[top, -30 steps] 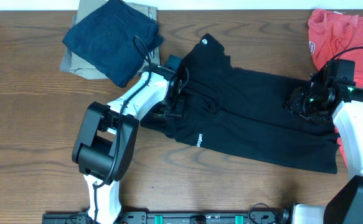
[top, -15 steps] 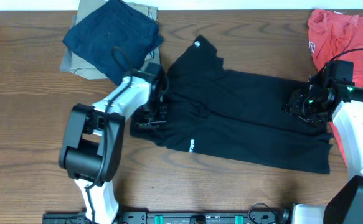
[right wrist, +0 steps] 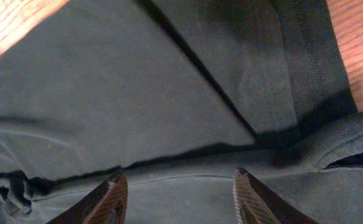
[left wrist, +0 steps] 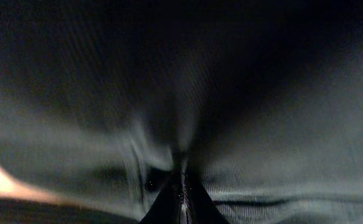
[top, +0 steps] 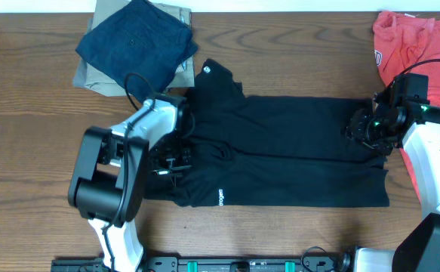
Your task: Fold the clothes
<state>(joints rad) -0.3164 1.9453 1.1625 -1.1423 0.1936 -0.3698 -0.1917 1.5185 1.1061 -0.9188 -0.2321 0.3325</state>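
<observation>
The clothes, a black T-shirt (top: 287,151), lie stretched left to right across the middle of the table, with a small round white mark (top: 207,72) at the back left and white lettering (top: 220,198) near the front edge. My left gripper (top: 176,160) is at the shirt's left part, shut on a pinch of its black cloth (left wrist: 243,112); in the left wrist view the closed fingertips (left wrist: 182,190) sit amid blurred fabric. My right gripper (top: 364,128) is over the shirt's right end. Its fingers (right wrist: 116,190) stand apart above a flat fold of the cloth (right wrist: 125,93), holding nothing.
A folded navy garment (top: 136,41) lies on a folded khaki one (top: 90,75) at the back left, close behind the left arm. A red garment (top: 412,41) is heaped at the back right. Bare wooden table (top: 31,159) shows left and in front of the shirt.
The left gripper has moved left and toward the front with the cloth in it, dragging the shirt's left part so the shirt now lies straighter. The right gripper has stayed in place.
</observation>
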